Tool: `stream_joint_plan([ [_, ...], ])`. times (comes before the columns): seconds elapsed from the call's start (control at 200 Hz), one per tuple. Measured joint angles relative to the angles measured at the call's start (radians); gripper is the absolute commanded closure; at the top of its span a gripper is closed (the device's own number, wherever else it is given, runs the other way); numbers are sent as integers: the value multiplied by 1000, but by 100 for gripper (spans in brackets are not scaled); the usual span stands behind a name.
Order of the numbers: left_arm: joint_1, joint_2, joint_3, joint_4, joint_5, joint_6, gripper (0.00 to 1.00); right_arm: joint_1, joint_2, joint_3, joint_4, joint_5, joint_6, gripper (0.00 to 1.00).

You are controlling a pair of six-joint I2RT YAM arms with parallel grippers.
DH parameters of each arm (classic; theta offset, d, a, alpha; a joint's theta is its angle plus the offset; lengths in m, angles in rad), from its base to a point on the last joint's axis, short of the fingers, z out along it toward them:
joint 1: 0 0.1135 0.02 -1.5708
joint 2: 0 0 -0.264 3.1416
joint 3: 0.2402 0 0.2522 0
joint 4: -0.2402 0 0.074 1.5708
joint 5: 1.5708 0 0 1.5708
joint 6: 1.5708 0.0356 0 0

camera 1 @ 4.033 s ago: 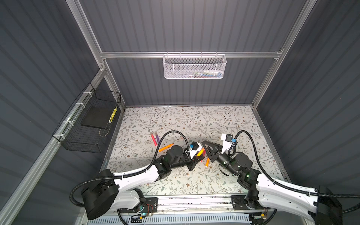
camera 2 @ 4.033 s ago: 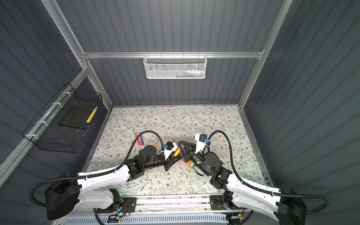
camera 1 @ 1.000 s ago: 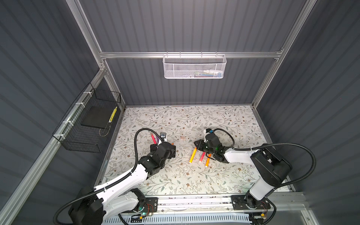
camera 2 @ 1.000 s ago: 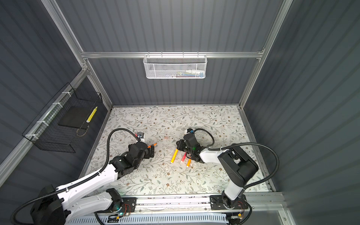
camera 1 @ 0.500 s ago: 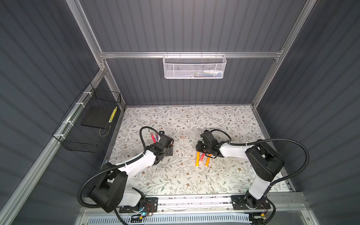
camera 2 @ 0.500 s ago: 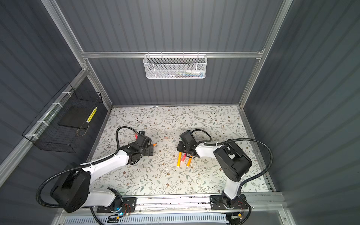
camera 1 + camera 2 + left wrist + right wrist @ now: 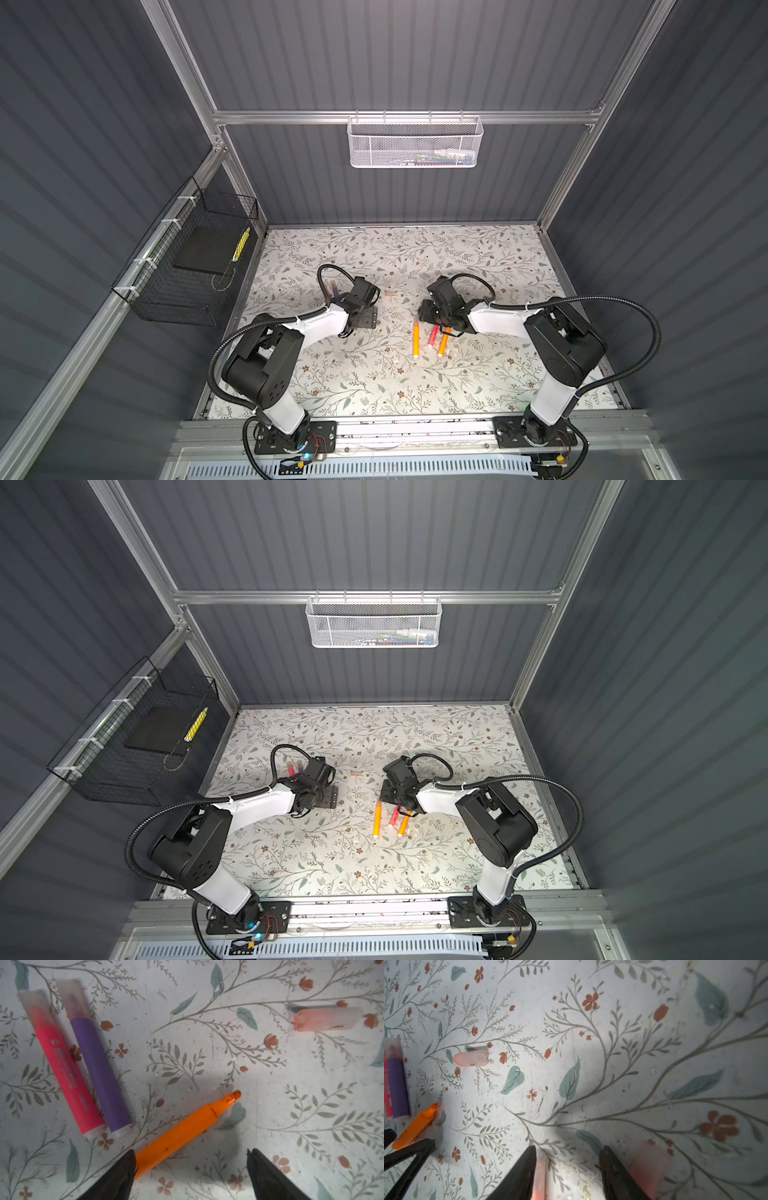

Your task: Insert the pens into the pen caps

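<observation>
1. In both top views, find the left gripper low over the mat, on the left. Too small here to tell its fingers.
2. Find the right gripper low on the right, just beside the far ends of three pens lying in a row: orange, red, orange.
3. Spot a loose cap on the mat between the two grippers.
4. In the left wrist view, see the left gripper with fingers wide apart, holding nothing.
5. See an orange pen flat on the mat with no cap, back end touching one finger.
6. Near it, see a pink pen and a purple pen side by side, not quite touching, each with a cap on. Find the loose cap well apart.
7. In the right wrist view, see the right gripper with fingers partly apart, squeezing nothing. Spot a pink tube between them, against one finger, and a blurry pink thing outside the other finger. Cannot tell what that is.
8. Farther off, find the loose cap, the orange pen and the purple pen.
</observation>
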Motion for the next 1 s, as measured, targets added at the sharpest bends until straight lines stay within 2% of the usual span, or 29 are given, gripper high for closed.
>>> stream_joint_plan([
  [0.16,5,40,23,-2,3,6,14,-1,-13,0,-20,0,0,45],
  [0.27,6,63,51,-13,11,18,34,-1,-32,-4,-26,0,0,45],
  [0.385,6,67,60,-23,60,14,44,-1,-64,-14,-31,1,1,44],
  [0.695,6,-42,-36,-20,202,-26,50,-1,-93,-19,-35,8,1,44],
  [1.0,-55,-43,-57,-16,180,-58,60,-1,-119,-32,-35,9,8,43],
])
